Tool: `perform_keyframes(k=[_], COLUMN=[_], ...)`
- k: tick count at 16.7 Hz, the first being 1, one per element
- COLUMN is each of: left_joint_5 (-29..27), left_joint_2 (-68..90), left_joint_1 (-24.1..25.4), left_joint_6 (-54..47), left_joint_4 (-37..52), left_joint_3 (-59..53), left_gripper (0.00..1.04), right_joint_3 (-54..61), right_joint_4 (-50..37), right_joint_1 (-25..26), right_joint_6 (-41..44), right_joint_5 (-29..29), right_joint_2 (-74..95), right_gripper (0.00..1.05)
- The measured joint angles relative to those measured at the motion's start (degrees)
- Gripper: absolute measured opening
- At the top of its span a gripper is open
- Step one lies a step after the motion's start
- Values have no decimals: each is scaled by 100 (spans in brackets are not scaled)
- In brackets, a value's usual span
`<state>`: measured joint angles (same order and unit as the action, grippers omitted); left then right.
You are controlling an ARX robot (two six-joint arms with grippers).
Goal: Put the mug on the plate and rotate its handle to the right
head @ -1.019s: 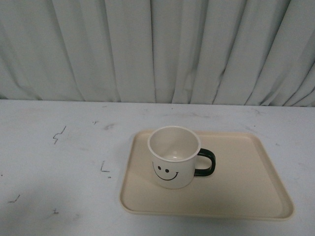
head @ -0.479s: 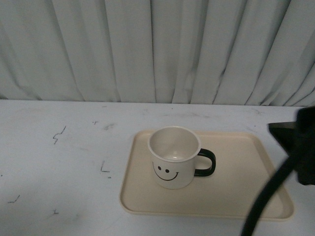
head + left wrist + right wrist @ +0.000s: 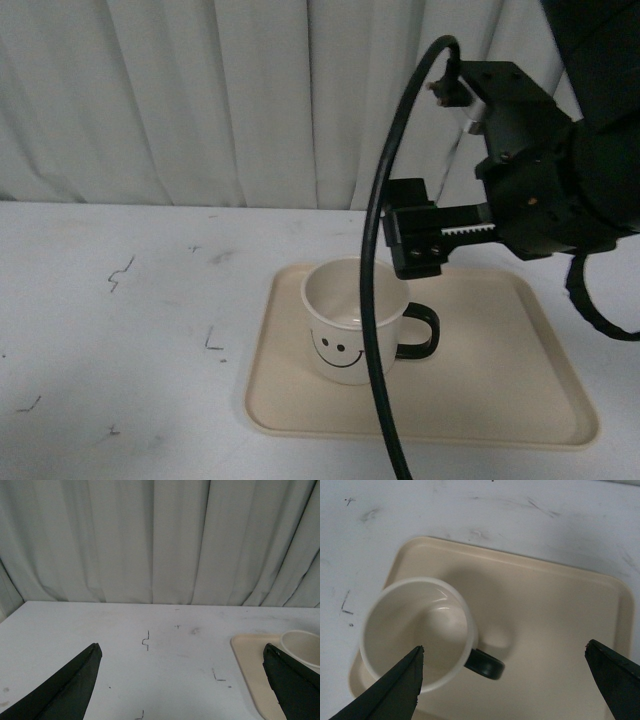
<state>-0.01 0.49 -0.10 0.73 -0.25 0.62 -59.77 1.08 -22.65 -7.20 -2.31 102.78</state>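
Flat, cool, dimmish light washes all three views, with fine grain throughout. The mug (image 3: 415,630) casts a soft shadow across the plate (image 3: 560,630) at centre frame in the right wrist view, a faint glint inside its wall. Black jaws at the lower corners show as blurred, detail-less silhouettes.

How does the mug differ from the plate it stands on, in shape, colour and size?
Shape: the mug is round and tall; the plate is flat and rectangular, with rounded corners and a low rim. Colour: the mug is cream-white with a black smiley face and black handle; the plate is plain beige. Size: the plate is far wider than the mug. Both are pale in colour.
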Motion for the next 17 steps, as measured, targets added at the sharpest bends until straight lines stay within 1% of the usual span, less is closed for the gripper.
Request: perform_keyframes(k=[3, 4, 6, 8, 9, 12, 13, 15, 17], left_joint_5=[0, 0, 2, 0, 0, 0, 0, 0, 0], left_joint_2=[0, 0, 0, 0, 0, 0, 0, 0, 0], left_joint_1=[0, 0, 0, 0, 0, 0, 0, 2, 0], left_joint_6=[0, 0, 0, 0, 0, 0, 0, 0, 0], left_joint_4=[0, 0, -2, 0, 2, 2, 0, 0, 0], left_joint_3=[0, 0, 0, 0, 0, 0, 0, 0, 0], left_gripper=[98, 98, 98, 98, 98, 98, 98, 98, 98], right_joint_3=[-177, -444, -619, -693, -844, -892, -933, -1093, -1099], right_joint_4=[55, 221, 319, 345, 326, 326, 341, 413, 439], right_joint_1=[-66, -149, -256, -271, -284, -282, -280, -278, -278], right_joint_6=[-52, -133, -219, -267, -376, -505, -531, -651, -656], right_joint_5=[-72, -133, -247, -278, -385, -391, -409, -490, -498], right_joint_2=[166, 424, 680, 863, 1123, 1300, 1362, 1609, 1617], right_gripper=[98, 98, 98, 98, 98, 98, 92, 46, 28])
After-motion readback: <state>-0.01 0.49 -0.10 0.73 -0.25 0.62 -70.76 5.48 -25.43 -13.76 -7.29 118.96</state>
